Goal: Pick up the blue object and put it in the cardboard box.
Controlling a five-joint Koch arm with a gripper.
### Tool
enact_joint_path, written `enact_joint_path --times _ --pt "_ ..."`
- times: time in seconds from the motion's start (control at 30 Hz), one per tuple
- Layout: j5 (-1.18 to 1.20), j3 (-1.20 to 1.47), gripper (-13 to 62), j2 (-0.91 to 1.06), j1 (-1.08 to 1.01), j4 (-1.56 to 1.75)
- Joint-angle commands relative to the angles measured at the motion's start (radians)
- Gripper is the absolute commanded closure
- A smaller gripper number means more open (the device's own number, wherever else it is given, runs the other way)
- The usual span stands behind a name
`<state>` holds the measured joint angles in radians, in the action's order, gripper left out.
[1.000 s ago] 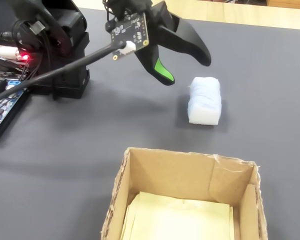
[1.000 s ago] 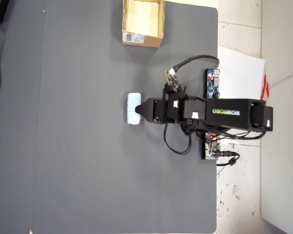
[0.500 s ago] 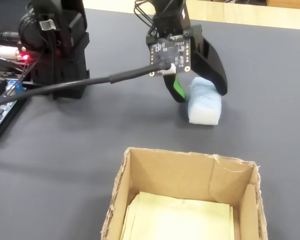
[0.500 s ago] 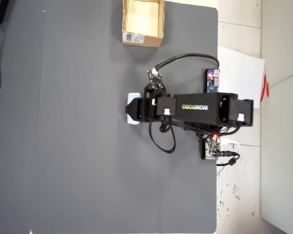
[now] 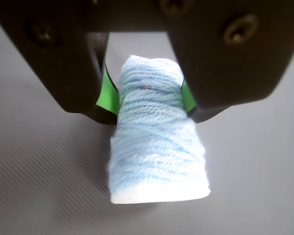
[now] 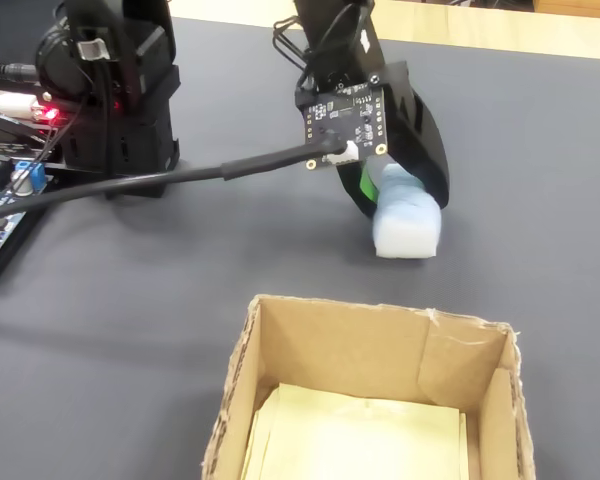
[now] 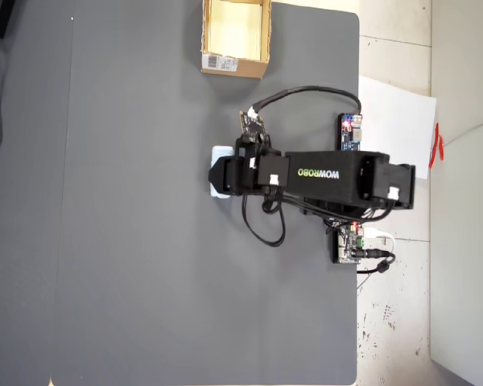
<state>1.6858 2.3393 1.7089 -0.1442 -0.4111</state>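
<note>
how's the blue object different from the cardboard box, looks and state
The blue object is pale blue, fuzzy and solid; the cardboard box is brown, stiff and open-topped. The object sits between the gripper jaws; the box stands alone. Both rest on the dark mat.

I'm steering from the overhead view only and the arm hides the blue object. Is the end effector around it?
Observer: Yes. In the wrist view the end effector has a jaw on each side of the blue object, green pads against it.
Operator: Is it lifted yet?
Observer: It doesn't look so; in the fixed view the blue object seems to rest on the dark mat.
Operator: Is the cardboard box free inside?
Observer: The fixed view shows the cardboard box open-topped, with only pale yellow sheets on its bottom.
</note>
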Motion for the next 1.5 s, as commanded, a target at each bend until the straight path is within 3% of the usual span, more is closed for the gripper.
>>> enact_joint_path --times 0.0,0.23,0.57,0.9,1.2,1.33,1.47 --pt "0.067 -0.015 35.4 0.067 -0.009 0.163" --pt "0.018 0.057 35.4 0.172 -0.094 0.491" --pt "-0.155 -0.025 35.4 0.235 -0.328 0.612" --pt "-0.328 -0.345 35.5 0.072 -0.681 0.393" --pt "-0.385 -0.39 35.2 -0.044 -0.762 0.195" --pt "-0.42 -0.426 22.7 -0.081 -0.795 0.184" --pt "-0.417 -0.43 22.5 -0.078 -0.799 0.23"
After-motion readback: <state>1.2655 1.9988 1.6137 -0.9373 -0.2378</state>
